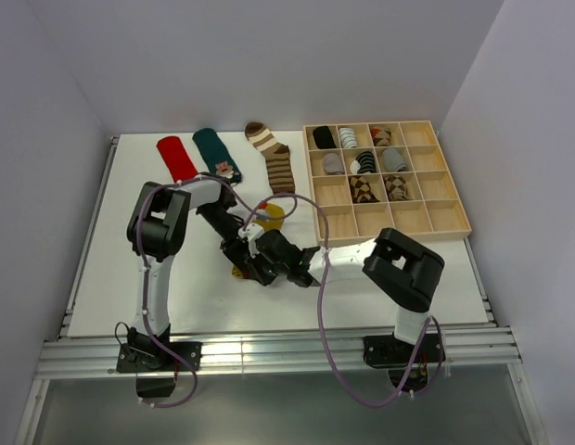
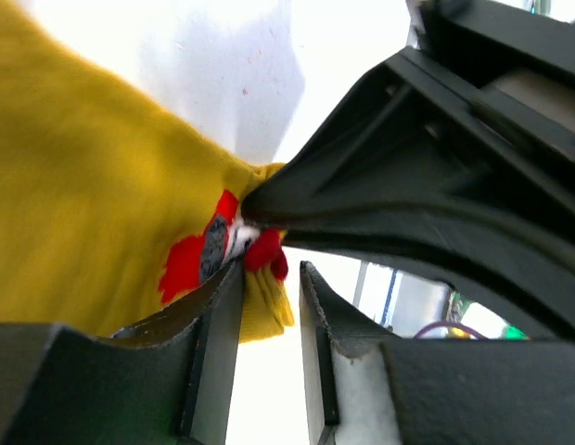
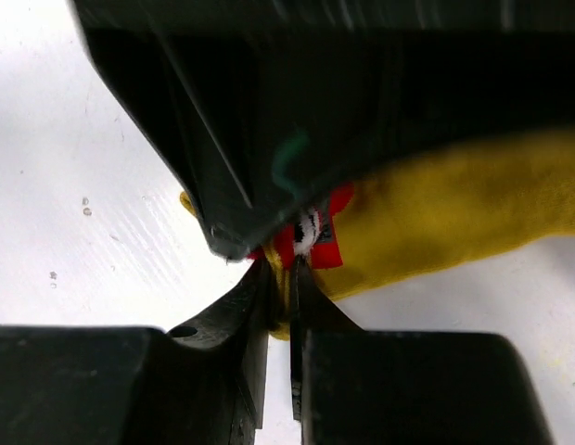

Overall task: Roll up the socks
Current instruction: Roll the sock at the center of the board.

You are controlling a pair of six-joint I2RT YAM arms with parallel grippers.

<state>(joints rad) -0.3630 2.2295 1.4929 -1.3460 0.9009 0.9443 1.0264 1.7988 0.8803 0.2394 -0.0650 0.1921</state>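
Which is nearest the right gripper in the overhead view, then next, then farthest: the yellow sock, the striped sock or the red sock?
1. The yellow sock, mid-table, pinched in the right gripper.
2. The striped sock, toward the back, centre.
3. The red sock, back left.

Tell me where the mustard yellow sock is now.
Top view, table centre: the mustard yellow sock lies just below the striped sock, left of the wooden tray, its edge nipped in the right pincer.
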